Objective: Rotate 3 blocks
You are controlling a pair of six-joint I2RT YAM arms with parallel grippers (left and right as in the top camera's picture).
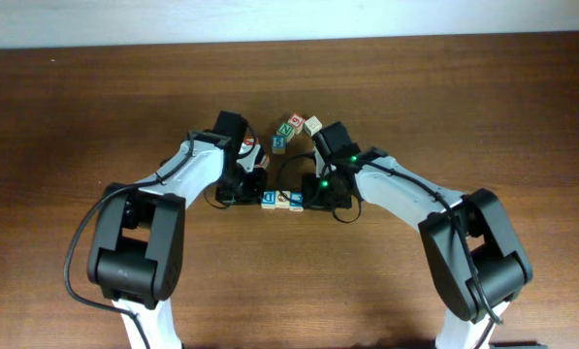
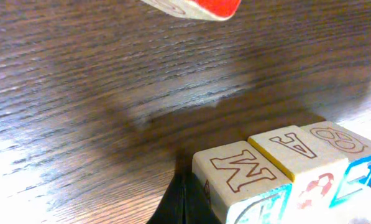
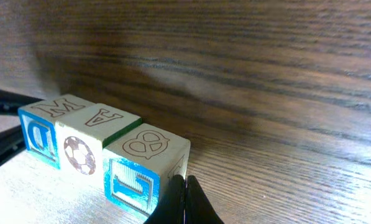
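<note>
Three blocks (image 1: 282,201) sit in a row at the middle of the desk (image 1: 76,107), far from its edges. Left tool (image 2: 182,198) and right tool (image 3: 185,200), both clenched empty, flank the row's ends, perhaps touching. Next: opposed nudges to swing the row.

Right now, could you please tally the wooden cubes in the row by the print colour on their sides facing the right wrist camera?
Blue print: 2 (pale wooden cube with blue D, pale wooden cube with blue-framed picture)
Brown print: 1 (pale wooden cube with brown ball picture)
Total: 3
</note>
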